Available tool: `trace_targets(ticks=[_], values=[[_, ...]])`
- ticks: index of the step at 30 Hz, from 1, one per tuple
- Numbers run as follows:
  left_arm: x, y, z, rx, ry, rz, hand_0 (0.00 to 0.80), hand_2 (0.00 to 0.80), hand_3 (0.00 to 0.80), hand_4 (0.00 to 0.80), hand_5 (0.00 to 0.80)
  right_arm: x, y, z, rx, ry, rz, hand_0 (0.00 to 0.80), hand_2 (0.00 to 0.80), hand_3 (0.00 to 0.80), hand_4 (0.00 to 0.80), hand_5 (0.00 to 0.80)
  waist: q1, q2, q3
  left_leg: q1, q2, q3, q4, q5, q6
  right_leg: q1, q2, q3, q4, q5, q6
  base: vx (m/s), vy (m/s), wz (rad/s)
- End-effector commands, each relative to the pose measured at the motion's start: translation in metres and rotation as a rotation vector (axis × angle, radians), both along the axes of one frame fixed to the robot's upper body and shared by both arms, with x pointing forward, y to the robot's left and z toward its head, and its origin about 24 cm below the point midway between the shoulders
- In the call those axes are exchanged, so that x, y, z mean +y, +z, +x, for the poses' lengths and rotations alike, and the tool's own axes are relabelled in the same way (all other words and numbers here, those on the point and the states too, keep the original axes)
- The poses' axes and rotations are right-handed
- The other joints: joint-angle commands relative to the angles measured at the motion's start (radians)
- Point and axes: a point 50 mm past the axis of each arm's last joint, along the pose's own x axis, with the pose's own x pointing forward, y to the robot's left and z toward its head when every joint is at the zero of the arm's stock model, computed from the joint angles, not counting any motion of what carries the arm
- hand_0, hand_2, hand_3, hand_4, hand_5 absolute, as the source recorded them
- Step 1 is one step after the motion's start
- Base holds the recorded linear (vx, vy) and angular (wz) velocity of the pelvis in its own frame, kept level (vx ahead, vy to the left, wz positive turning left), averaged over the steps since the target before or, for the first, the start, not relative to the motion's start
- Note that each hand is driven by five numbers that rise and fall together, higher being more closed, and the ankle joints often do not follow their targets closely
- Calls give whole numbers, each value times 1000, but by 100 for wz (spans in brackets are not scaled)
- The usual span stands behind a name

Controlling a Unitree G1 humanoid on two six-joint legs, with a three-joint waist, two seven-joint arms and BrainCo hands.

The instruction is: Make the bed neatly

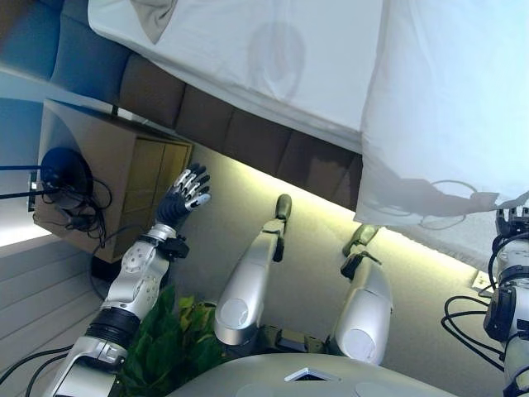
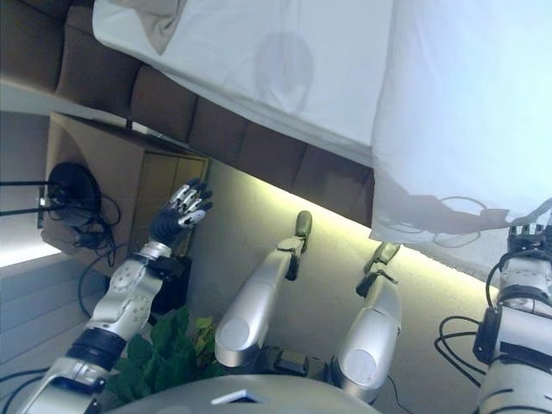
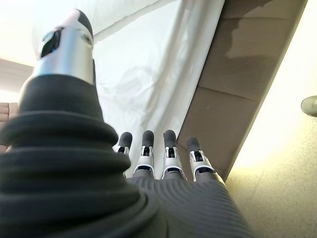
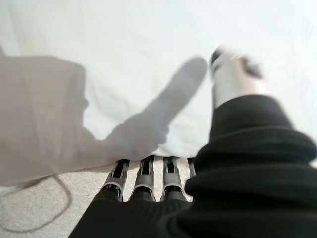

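The bed has a white sheet [image 1: 248, 58] over a brown padded base [image 1: 240, 132]. A white duvet [image 1: 446, 107] lies on its right part and hangs over the side. My left hand [image 1: 186, 194] is open and empty, raised beside the bed base near the nightstand; its wrist view [image 3: 163, 148] shows straight fingers pointing at the sheet's edge. My right hand [image 2: 524, 237] is at the duvet's hanging lower edge; in its wrist view [image 4: 237, 163] it reaches under the duvet [image 4: 124, 74].
A wooden nightstand [image 1: 124, 174] stands left of the bed, with a black round device and cables [image 1: 64, 174] on it. A green plant [image 1: 178, 331] is below my left arm. A beige pillow corner [image 1: 153, 16] lies on the sheet. The floor [image 1: 314, 215] is beige carpet.
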Motion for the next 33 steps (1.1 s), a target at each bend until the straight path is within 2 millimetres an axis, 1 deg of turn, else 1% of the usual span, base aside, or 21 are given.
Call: trace_targets(ticks=[1, 5, 9, 11, 15, 17, 19, 20, 21, 22, 23, 25, 26, 29, 30, 31, 33], values=[[5, 20, 5, -82, -3, -29, 0, 0, 0, 0, 0, -15, 34, 5, -50, 35, -137, 800, 800, 800, 800, 800, 16, 20, -5, -76, 49, -21, 38, 51, -81, 68, -60, 18, -67, 41, 59, 56, 46, 5], [7, 19, 5, -71, -5, -32, 0, 0, 0, 0, 0, -13, 34, 7, -28, 59, -149, 800, 800, 800, 800, 800, 25, 23, -22, -54, 41, -24, 31, 50, -81, 111, -68, 2, -84, 44, 61, 66, 42, 12], [10, 18, 4, -58, -7, -33, 0, 0, 0, 0, 0, -9, 27, 7, 22, 106, -193, 800, 800, 800, 800, 800, 41, 20, -38, -31, 34, -35, 19, 51, -78, 160, -72, -18, -106, 50, 66, 63, 22, 19], [10, 17, 3, -51, -10, -30, 0, 0, 0, 0, 0, -3, 22, 11, 49, 149, -216, 800, 800, 800, 800, 800, 49, 14, -49, -18, 30, -39, 11, 52, -78, 192, -69, -28, -125, 53, 69, 70, 13, 13], [11, 14, 1, -35, -18, -19, 0, 0, 0, 0, 0, 21, -1, 19, 65, 223, -197, 800, 800, 800, 800, 800, 72, -1, -75, 16, 21, -58, -3, 47, -77, 264, -63, -55, -161, 57, 70, 90, -11, 13], [12, 10, -1, -24, -22, -12, 0, 0, 0, 0, 0, 46, -20, 27, 46, 285, -147, 800, 800, 800, 800, 800, 86, -10, -94, 37, 16, -67, -9, 43, -74, 304, -60, -67, -176, 57, 68, 122, -8, 17], [13, 6, -2, -15, -29, -4, 0, 0, 0, 0, 0, 71, -40, 30, 32, 328, -81, 800, 800, 800, 800, 800, 95, -17, -110, 51, 11, -76, -13, 40, -72, 335, -60, -78, -189, 58, 67, 153, -41, 18], [11, 4, -2, -10, -33, -2, 0, 0, 0, 0, 0, 87, -51, 33, 36, 364, -57, 800, 800, 800, 800, 800, 103, -24, -124, 68, 12, -85, -14, 15, -76, 360, -56, -73, -195, 39, 73, 161, -56, 19], [12, 3, -3, -9, -32, 0, 0, 0, 0, 0, 0, 93, -54, 34, 41, 380, -55, 800, 800, 800, 800, 800, 104, -26, -126, 73, 11, -87, -15, 14, -76, 368, -56, -75, -198, 39, 72, 112, -9, 23], [8, 0, -2, -2, -41, 2, 0, 0, 0, 0, 0, 121, -62, 45, 69, 431, -59, 800, 800, 800, 800, 800, 116, -26, -136, 75, 5, -92, -18, 35, -69, 378, -60, -91, -204, 59, 65, 36, 47, 22], [5, -2, -3, 3, -45, -2, 0, 0, 0, 0, 0, 139, -65, 51, 93, 480, -67, 800, 800, 800, 800, 800, 123, -28, -145, 84, 4, -97, -18, 31, -70, 392, -60, -94, -208, 58, 63, 47, 63, 16], [2, -6, -4, 10, -48, -8, 0, 0, 0, 0, 0, 165, -69, 59, 124, 551, -88, 800, 800, 800, 800, 800, 130, -29, -157, 97, 0, -103, -23, 32, -71, 417, -60, -103, -219, 58, 62, 95, 54, 9], [-2, -9, -6, 16, -52, -14, 0, 0, 0, 0, 0, 184, -72, 63, 152, 609, -111, 800, 800, 800, 800, 800, 138, -28, -169, 110, -2, -108, -31, 32, -71, 435, -59, -105, -227, 57, 61, 95, 72, 7], [-6, -16, -11, 27, -60, -17, 0, 0, 0, 0, 0, 217, -78, 63, 219, 726, -175, 800, 800, 800, 800, 800, 152, -31, -190, 138, -10, -120, -53, 38, -70, 478, -58, -118, -249, 60, 62, 97, 49, 14], [-7, -18, -12, 31, -62, -21, 0, 0, 0, 0, 0, 234, -82, 62, 258, 808, -222, 800, 800, 800, 800, 800, 163, -33, -199, 148, -14, -126, -60, 38, -70, 493, -58, -125, -255, 62, 62, 157, -17, 18], [-8, -19, -13, 35, -59, -25, 0, 0, 0, 0, 0, 244, -84, 61, 286, 858, -260, 800, 800, 800, 800, 800, 169, -38, -205, 165, -11, -130, -60, 14, -77, 510, -55, -121, -256, 42, 68, 151, -16, 15], [-8, -22, -14, 42, -61, -32, 0, 0, 0, 0, 0, 267, -88, 60, 331, 980, -324, 800, 800, 800, 800, 800, 184, -40, -212, 175, -14, -136, -61, 13, -80, 527, -58, -133, -259, 41, 69, 103, 3, 23]])
